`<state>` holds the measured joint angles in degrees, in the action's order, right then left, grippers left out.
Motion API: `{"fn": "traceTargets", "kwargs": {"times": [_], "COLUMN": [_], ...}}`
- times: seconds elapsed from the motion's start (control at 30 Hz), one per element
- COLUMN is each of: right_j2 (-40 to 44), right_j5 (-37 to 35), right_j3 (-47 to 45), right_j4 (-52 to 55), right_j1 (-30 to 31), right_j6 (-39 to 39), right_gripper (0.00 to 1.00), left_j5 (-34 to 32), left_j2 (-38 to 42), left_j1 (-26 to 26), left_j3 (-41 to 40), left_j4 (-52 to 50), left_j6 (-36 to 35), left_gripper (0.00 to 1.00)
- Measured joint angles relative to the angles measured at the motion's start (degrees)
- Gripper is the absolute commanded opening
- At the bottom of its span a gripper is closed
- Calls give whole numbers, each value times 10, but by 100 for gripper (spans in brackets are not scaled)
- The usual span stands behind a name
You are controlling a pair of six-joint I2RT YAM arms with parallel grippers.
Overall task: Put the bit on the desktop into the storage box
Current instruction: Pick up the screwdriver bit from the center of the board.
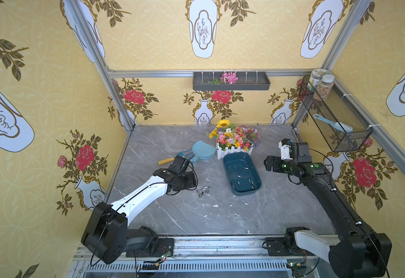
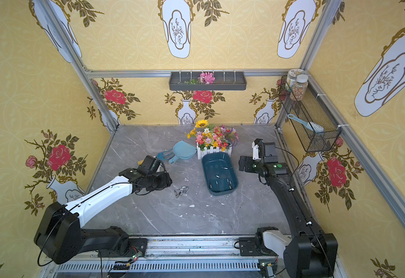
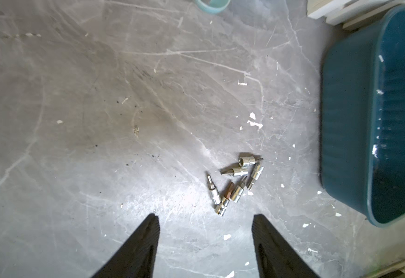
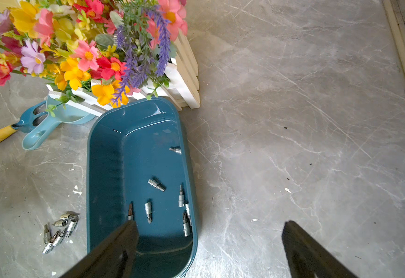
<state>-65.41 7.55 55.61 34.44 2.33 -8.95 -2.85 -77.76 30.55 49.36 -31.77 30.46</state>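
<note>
Left gripper [image 3: 205,216]: black fingers spread apart, nothing between them, empty, held above the desktop [image 3: 76,120]. Just ahead of its tips, slightly toward the box side: loose bits [image 3: 235,183], six in a tight cluster, lying flat and touching each other, one with a brownish end. White flecks [image 3: 254,122] dot the marble around and past them. Further out on that same side is the storage box [image 3: 346,120], near the cluster but not touching it.

Right gripper [image 4: 211,223]: jaws wide, released, carrying nothing. In the wrist view one finger overlaps the box's near end; the other is over bare desktop. Ahead of that finger, inside the box: stored bits [image 4: 156,185], several, scattered on the floor, some along one wall.

Past the box's far end, touching or just beside it (can't tell): white picket planter [image 4: 182,79] with fake flowers. Next to the planter, beyond the left gripper: light blue dustpan [image 1: 202,149] and yellow-handled tool [image 1: 166,160]. On the back wall: dark grey trough [image 1: 230,87].
</note>
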Motion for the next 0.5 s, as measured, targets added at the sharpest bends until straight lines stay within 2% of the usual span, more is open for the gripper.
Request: {"fn": "traceTargets", "kwargs": {"times": [0.2,0.5], "right_j2": [-2,-2], "right_j5": [0,-1], "right_j3": [0,0], "right_j4": [1,1], "right_j1": [0,0], "right_j6": [0,0], "right_gripper": [97,97], "left_j5": [-4,-4], "left_j2": [-74,-141], "left_j1": [24,39], "left_j3": [33,61], "left_j4": [-20,-34], "left_j6": [0,0], "left_gripper": [52,43]}}
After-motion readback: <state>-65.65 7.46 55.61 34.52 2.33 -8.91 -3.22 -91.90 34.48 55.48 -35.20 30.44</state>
